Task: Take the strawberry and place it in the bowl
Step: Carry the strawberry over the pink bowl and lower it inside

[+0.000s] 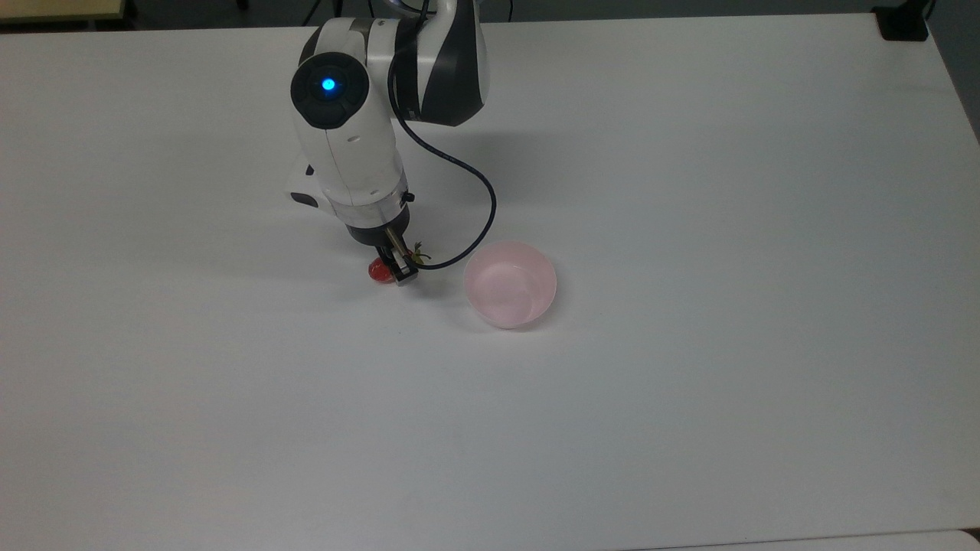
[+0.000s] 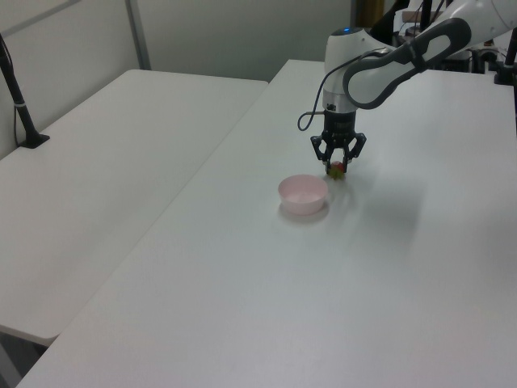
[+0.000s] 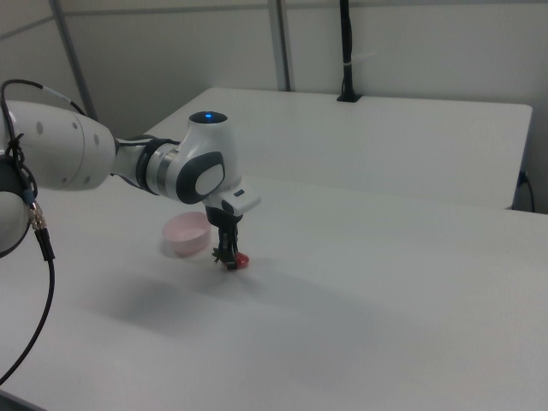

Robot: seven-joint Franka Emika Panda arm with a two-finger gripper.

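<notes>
While my pincer (image 1: 395, 269) is closing around the strawberry (image 1: 378, 270) on the desk (image 1: 689, 421), lifting and dropping it into the bowl (image 1: 511, 285) at three o'clock are remaining.

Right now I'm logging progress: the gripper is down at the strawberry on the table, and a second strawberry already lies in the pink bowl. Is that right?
Not quite. The bowl is empty, as the top view shows: there is no second strawberry in it. The rest holds: the gripper is down at the strawberry on the table, beside the bowl.
</notes>
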